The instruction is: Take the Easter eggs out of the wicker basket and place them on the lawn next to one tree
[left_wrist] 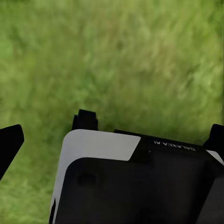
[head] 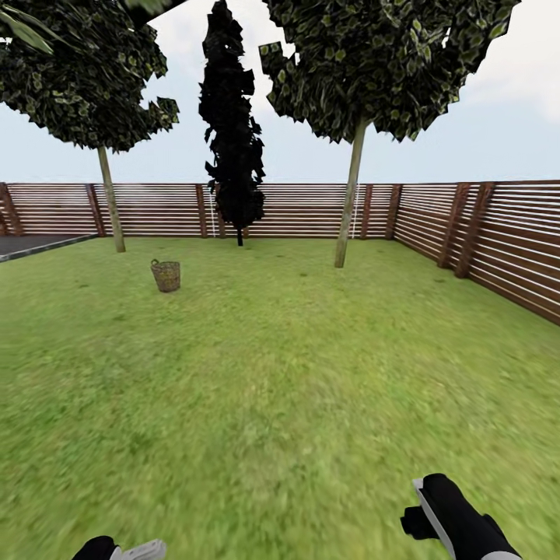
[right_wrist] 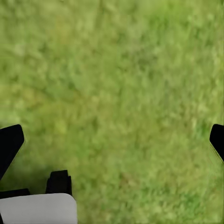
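The wicker basket (head: pixel 166 275) stands on the lawn (head: pixel 280 389) far ahead, left of centre. It is too distant to show the eggs inside. Two trees with thin pale trunks rise near the back fence, one to the left beyond the basket (head: pixel 111 202) and one to the right (head: pixel 350 198). My left gripper (left_wrist: pixel 112 140) is open, its dark fingertips (left_wrist: pixel 10 144) spread over grass and part of my own body. My right gripper (right_wrist: pixel 112 142) is also open above bare grass, with nothing between its fingertips (right_wrist: pixel 9 145). Both arms show low in the head view, left (head: pixel 117 550) and right (head: pixel 455 523).
A black columnar tree (head: pixel 232 132) stands between the two leafy trees. A brown slatted fence (head: pixel 498 233) closes the garden at the back and along the right. A dark paved patch (head: pixel 31 245) lies at the far left. Open grass stretches between me and the basket.
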Robot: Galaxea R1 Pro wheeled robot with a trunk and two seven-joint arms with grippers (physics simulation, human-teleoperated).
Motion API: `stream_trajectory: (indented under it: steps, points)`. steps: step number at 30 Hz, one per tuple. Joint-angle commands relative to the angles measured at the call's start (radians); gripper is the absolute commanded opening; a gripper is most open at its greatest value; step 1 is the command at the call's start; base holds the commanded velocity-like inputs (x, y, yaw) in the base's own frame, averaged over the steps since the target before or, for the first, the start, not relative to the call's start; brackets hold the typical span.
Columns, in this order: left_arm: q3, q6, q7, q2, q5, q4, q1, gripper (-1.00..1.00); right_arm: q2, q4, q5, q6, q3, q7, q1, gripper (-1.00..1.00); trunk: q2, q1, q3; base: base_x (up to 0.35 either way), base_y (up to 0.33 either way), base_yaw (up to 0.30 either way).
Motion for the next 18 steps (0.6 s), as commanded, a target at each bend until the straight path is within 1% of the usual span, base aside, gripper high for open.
stream_trajectory:
  steps: [1,9,12,18]
  points:
    - [0.002,0.004,0.000,0.000,0.003,0.000,-0.001,1.00,0.000,-0.002,0.009,0.005,0.000,0.004,0.000,1.00,-0.001,0.001,-0.001,0.344,0.000,0.250]
    - [0.002,0.004,0.000,0.000,0.003,0.000,-0.001,1.00,0.000,-0.002,0.009,0.005,0.000,0.004,0.000,1.00,-0.001,0.001,-0.001,0.344,0.000,0.247]
    - [0.002,0.004,0.000,0.000,0.003,0.000,-0.001,1.00,0.001,-0.002,0.009,0.005,0.000,0.004,0.000,1.00,-0.001,0.001,-0.001,0.344,0.000,0.076]
    - [0.002,0.004,-0.001,0.000,0.003,0.000,-0.001,1.00,0.002,-0.002,0.009,0.005,0.000,0.004,0.000,1.00,-0.001,0.001,-0.001,0.344,0.000,0.011]
